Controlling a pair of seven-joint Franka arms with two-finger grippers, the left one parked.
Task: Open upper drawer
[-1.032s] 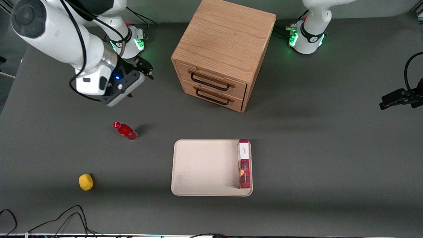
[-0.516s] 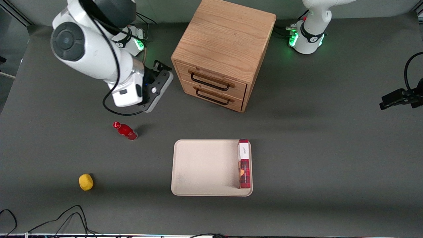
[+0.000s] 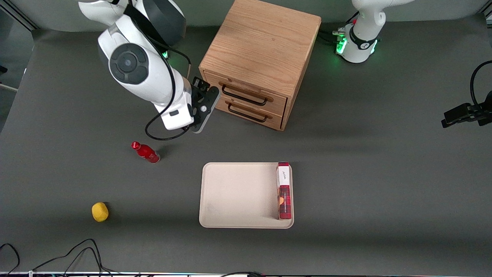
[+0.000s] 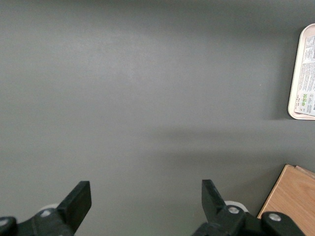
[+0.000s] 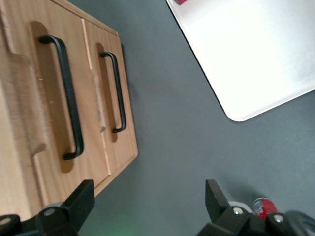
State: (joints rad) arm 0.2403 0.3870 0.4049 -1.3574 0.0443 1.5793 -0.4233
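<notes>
I've got the gripper point(image 3: 203, 92) just beside the cabinet point(image 3: 261, 46), at the front corner nearest the working arm, well above the drawer fronts and not touching anything. Its fingers point(image 5: 78, 201) are spread apart with nothing between them, only bare desk point(image 3: 384, 173) showing in the gap on the wrist view. Upper drawer point(image 3: 246, 90) is shut, flush with the cabinet face, black wire handle point(image 5: 66, 96) sitting in its recess under the wooden lip. Lower drawer point(image 3: 248, 110) also shut, its own handle point(image 5: 115, 93) visible on the wrist camera. Cabinet stands toward the arm bases, turned at an angle. Nearer the front camera: a beige tray point(image 3: 230, 196) with a red and white box point(image 3: 284, 190) standing along its edge toward the parked arm. Red bottle point(image 3: 145, 152) stands upright on the desk, nearer the camera than the gripper. Yellow ball-like thing point(image 3: 100, 211) sits nearer still, toward the working arm's end.
</notes>
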